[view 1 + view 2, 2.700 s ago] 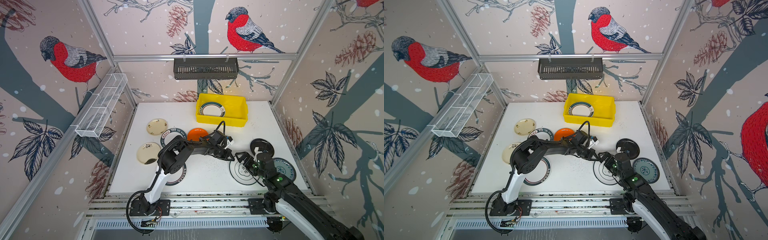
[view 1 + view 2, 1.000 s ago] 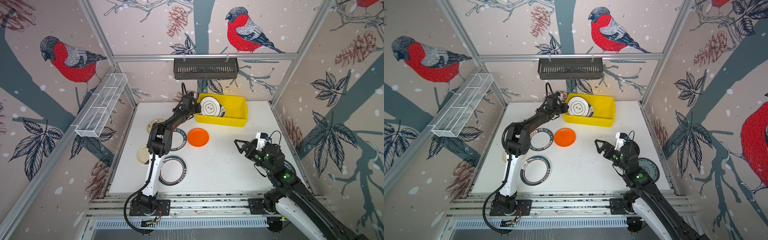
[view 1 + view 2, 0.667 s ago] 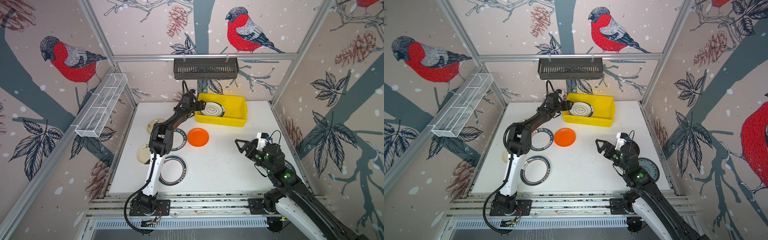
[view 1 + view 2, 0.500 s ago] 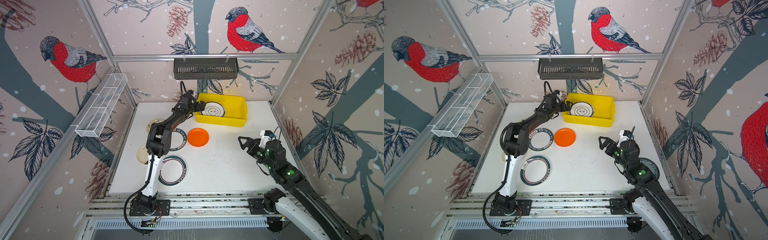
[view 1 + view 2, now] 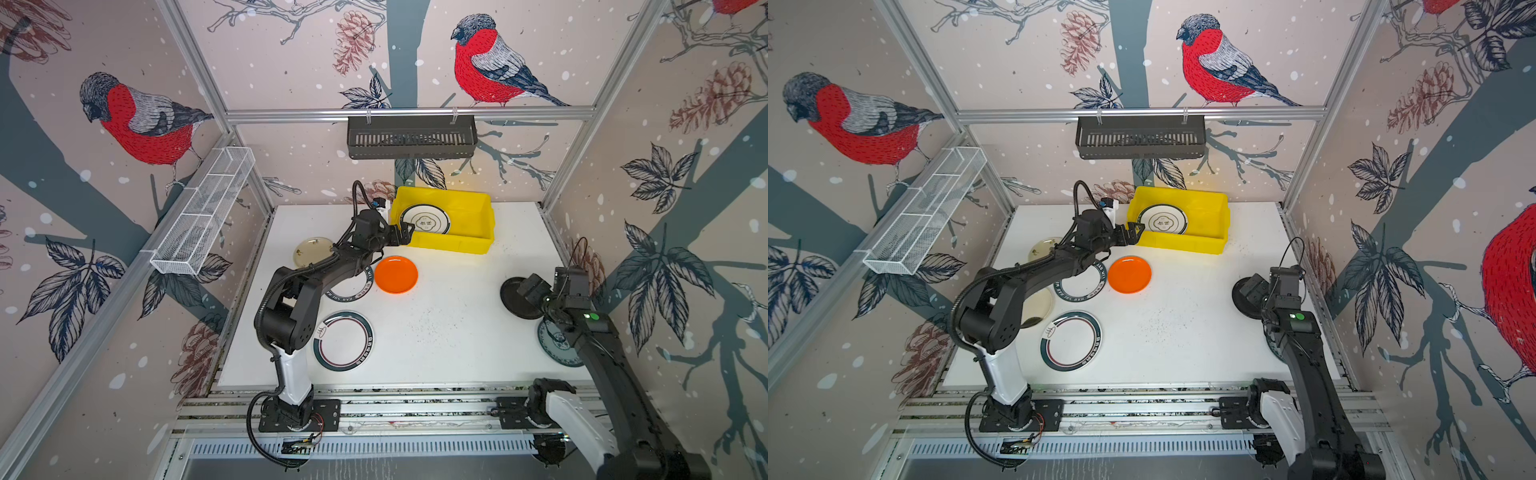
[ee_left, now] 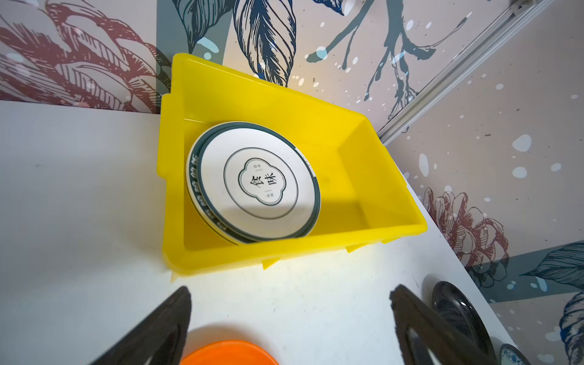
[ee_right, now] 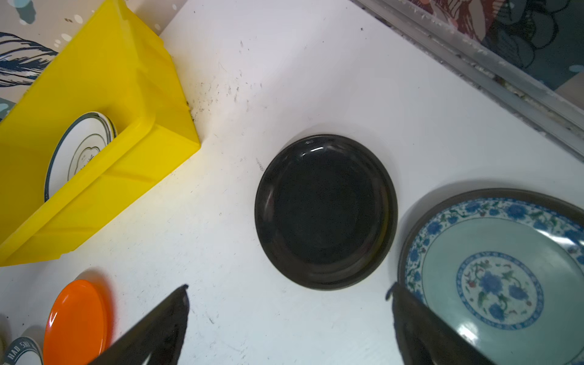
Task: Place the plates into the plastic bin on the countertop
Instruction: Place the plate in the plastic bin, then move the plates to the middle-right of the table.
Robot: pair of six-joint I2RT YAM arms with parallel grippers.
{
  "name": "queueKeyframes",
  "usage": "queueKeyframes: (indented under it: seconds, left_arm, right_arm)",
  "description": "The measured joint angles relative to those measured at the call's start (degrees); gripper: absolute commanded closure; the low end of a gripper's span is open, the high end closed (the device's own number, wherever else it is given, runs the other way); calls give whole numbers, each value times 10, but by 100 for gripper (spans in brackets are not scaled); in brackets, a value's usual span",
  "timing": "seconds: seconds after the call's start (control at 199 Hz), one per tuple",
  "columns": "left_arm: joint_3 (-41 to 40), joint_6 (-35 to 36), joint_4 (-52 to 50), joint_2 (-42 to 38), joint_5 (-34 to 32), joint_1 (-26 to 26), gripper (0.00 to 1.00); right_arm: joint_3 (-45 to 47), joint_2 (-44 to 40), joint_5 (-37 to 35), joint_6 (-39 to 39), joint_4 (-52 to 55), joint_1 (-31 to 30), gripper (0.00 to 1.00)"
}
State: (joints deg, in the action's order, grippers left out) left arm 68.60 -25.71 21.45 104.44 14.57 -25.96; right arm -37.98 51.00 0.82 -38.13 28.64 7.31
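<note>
The yellow plastic bin (image 5: pixel 446 245) stands at the back of the white countertop (image 5: pixel 440 332). Two white lettered plates (image 6: pixel 259 186) lean stacked inside its left end. My left gripper (image 5: pixel 405 235) hangs open and empty just outside the bin's near left corner, above the orange plate (image 5: pixel 396 274). Its jaws stand wide apart in the left wrist view (image 6: pixel 290 294). My right gripper (image 7: pixel 289 289) is open and empty over bare counter beside the black plate (image 7: pixel 325 211) and the teal-patterned plate (image 7: pixel 499 271).
A green-rimmed plate (image 5: pixel 345 340) lies front left, another (image 5: pixel 353 289) partly under my left arm, and a cream plate (image 5: pixel 312 251) further back. A second cream plate (image 5: pixel 1038 307) shows behind the left elbow. A dark slotted basket (image 5: pixel 411 137) and a wire basket (image 5: pixel 203 212) hang on the walls.
My left gripper has opened, left the white plate in the bin and drawn back toward the front. My right arm has swung right, over the black plate.
</note>
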Motion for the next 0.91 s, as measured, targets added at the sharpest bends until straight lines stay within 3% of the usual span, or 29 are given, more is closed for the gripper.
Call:
queueKeyframes:
  seconds: [0.176,0.302,0.408,0.579,0.715,0.906]
  left_arm:
    - [-122,0,113,-103,16,-30,2]
    - [-172,-6,148,-141,18,-30,2]
    - [-209,-11,165,-168,20,-31,2]
    - [-238,-14,172,-194,21,-32,2]
    - [-253,-14,178,-203,19,-34,2]
    - [-261,-13,185,-214,18,-34,2]
  right_arm:
    - [-5,52,84,29,-56,53,1]
    - [-15,103,90,55,-81,84,0]
    - [-47,146,68,80,-72,91,1]
    - [-90,170,-32,98,-31,104,1]
    - [-62,164,-94,97,-9,115,1]
    - [-8,176,-103,97,-1,136,1]
